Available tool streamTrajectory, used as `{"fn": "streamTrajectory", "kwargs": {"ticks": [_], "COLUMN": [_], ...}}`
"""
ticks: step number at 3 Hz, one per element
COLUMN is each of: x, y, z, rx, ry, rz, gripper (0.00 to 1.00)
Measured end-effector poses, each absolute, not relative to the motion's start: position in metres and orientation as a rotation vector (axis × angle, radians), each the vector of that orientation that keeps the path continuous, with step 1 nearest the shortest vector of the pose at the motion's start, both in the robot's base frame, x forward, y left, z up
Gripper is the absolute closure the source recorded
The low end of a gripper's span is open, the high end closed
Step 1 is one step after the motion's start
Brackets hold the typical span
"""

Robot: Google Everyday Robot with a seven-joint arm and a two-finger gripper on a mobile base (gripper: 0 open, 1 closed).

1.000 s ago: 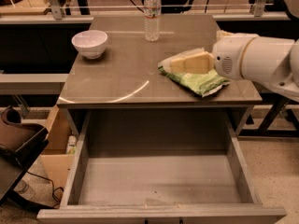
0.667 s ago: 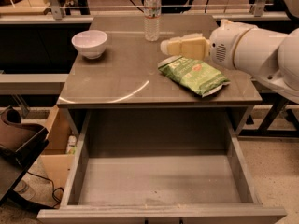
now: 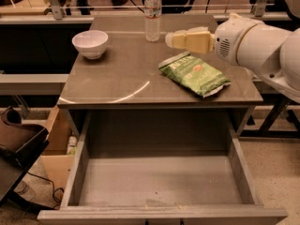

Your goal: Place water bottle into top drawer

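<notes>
The water bottle (image 3: 152,14), clear ribbed plastic with a white cap and a white label with a red band, stands upright at the far edge of the grey table (image 3: 117,78). The gripper (image 3: 171,39), cream-coloured on a white arm, reaches in from the right above the table and points left. Its tip is just right of the bottle and a little nearer to me, apart from it. The top drawer (image 3: 159,182) is pulled out below the tabletop, with a bare flat grey bottom.
A white bowl (image 3: 90,43) sits at the table's left. A green chip bag (image 3: 193,73) lies at the right, below the arm. A brown bag (image 3: 18,137) lies on a black stand and a wooden box (image 3: 56,139) stands on the floor at the left.
The gripper has moved up and toward the far edge, off the chip bag and closer to the bottle. The bottle, bowl, bag and drawer have not moved.
</notes>
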State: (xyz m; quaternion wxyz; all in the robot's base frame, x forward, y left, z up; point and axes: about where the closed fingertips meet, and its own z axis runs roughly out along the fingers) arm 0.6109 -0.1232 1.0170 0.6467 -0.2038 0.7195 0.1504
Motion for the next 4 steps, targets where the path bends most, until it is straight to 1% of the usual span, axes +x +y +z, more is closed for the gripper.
{"fn": "streamTrajectory", "kwargs": {"ticks": [1, 2, 3, 4], "x": [0.632, 0.681, 0.730, 0.771], "y": [-0.116, -0.112, -0.097, -0.089], "z": [1.007, 0.991, 0.984, 0.985], "rx": [-0.416, -0.317, -0.260, -0.270], "ry": [1.611, 1.577, 1.557, 1.560], "rz": [0.364, 0.392, 0.401, 0.374], "gripper": [0.00, 0.00, 0.00, 0.00]}}
